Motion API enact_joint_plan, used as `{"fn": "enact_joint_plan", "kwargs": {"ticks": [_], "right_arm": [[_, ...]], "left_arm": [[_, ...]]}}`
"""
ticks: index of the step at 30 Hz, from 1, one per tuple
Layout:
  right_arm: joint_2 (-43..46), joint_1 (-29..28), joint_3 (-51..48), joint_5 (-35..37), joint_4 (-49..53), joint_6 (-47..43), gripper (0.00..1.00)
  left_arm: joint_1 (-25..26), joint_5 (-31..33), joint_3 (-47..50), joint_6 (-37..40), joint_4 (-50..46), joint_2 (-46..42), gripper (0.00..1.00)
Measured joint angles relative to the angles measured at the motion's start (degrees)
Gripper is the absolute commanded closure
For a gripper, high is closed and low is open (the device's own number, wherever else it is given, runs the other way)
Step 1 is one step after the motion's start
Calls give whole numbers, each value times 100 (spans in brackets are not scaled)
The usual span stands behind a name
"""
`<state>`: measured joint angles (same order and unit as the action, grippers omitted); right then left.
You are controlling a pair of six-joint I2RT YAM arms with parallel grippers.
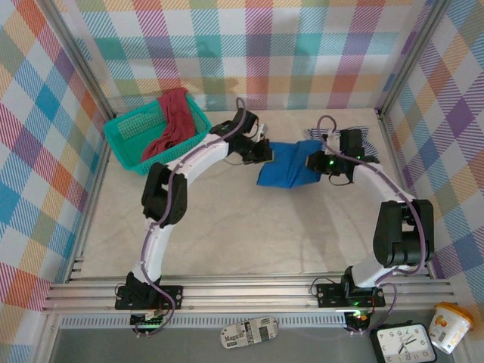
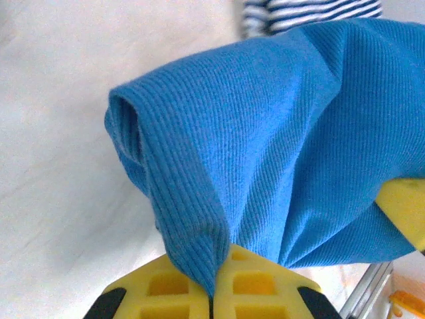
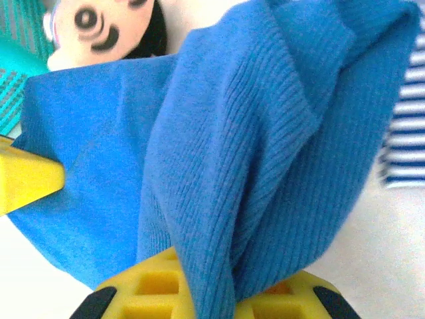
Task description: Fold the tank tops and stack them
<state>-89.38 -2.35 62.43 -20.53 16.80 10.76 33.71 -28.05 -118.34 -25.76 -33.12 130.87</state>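
The bright blue ribbed cloth tank top [image 1: 287, 172] stretches over the middle of the pale table [image 1: 227, 234], my left claw [image 2: 214, 289] pinching one edge and my right claw [image 3: 229, 299] the other. Beside it lies the navy-and-white striped top [image 2: 312, 13]. The dark red top [image 1: 172, 121] sits in the teal mesh basket [image 1: 125, 144].

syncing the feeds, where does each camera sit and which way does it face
top external: fixed above and behind the arms, looking down on the table; both arms show, left gripper and right gripper holding the blue top.
left wrist: on the left arm, facing right past the blue top to the striped top; own fingers show.
right wrist: on the right arm, facing left to the doll and basket; own fingers show.
shared: both wrist views hold the blue top.
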Motion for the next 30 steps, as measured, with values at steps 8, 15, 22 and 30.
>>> {"fn": "enact_joint_plan", "kwargs": {"ticks": [8, 15, 22, 30], "right_arm": [[-166, 894, 1134, 391, 518, -955, 99], [-782, 1373, 1478, 748, 529, -1591, 99], [-1539, 1580, 1856, 861, 487, -1939, 98], [-2057, 1746, 2398, 964, 516, -2138, 96]], "left_arm": [[345, 157, -2599, -323, 271, 1637, 100], [481, 426, -3368, -601, 1255, 2590, 100], [636, 881, -3742, -616, 2299, 3416, 98], [846, 1285, -4103, -597, 2723, 3827, 69]]}}
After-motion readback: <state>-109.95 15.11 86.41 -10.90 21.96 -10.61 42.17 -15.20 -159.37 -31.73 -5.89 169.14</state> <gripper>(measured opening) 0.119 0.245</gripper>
